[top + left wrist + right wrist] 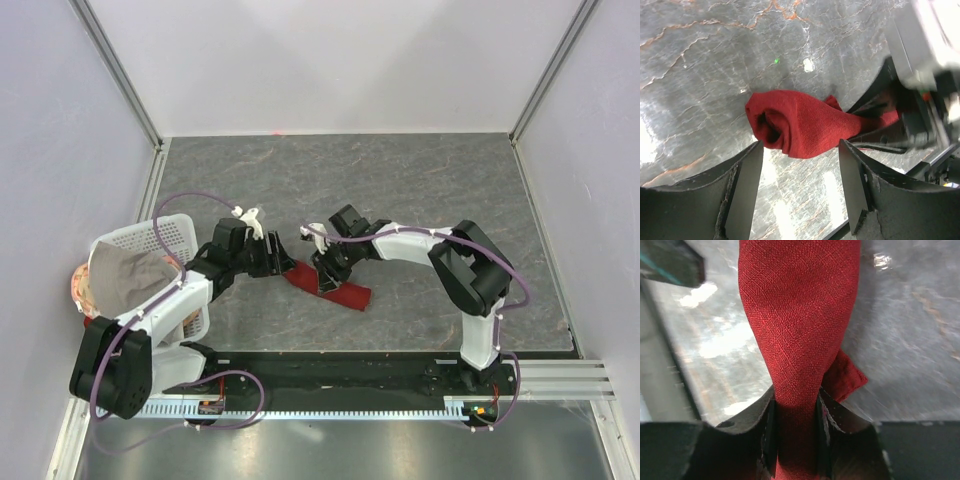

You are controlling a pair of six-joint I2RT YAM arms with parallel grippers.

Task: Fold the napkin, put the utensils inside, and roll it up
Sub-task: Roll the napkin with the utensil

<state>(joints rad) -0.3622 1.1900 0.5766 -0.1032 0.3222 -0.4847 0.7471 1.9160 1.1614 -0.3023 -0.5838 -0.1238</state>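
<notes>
The napkin [335, 288] is rolled into a fat maroon tube on the grey marbled table [420, 190], right between the two arms. The right gripper [796, 410] has its fingers pinched tight around the middle, with the cloth bunched between them. The left gripper [800, 155] sits at one end, fingers spread wide and nothing gripped. Off to the left there's a white basket [172, 222] with a grey-beige cloth [130, 275] in it.

The bench [430, 180] has a grey marbled surface. A rolled dark red napkin [350, 296] lies directly on it, near centre.
</notes>
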